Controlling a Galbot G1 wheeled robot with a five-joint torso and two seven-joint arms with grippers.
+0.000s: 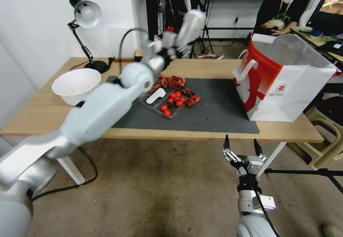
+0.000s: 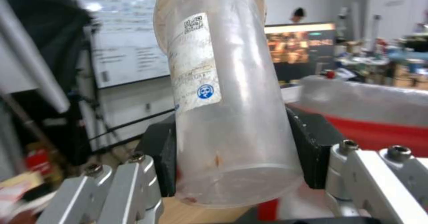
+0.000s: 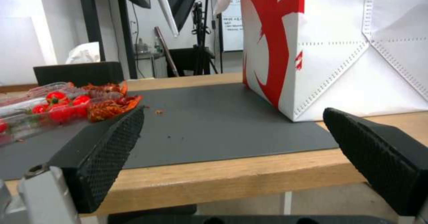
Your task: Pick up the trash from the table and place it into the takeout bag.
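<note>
From the head camera the left gripper (image 1: 171,40) appeared raised above the table's (image 1: 214,67) far edge, the clear plastic cup (image 1: 190,26) blurred. The left wrist camera showed the black pads (image 2: 163,157) pinching that cup low on its wall, label outward. The takeout bag (image 1: 282,87) stood at the table's right end on the grey mat (image 3: 214,117). The right gripper (image 1: 242,147) hung just above table height at the near edge, jaws spread wide, holding nothing.
</note>
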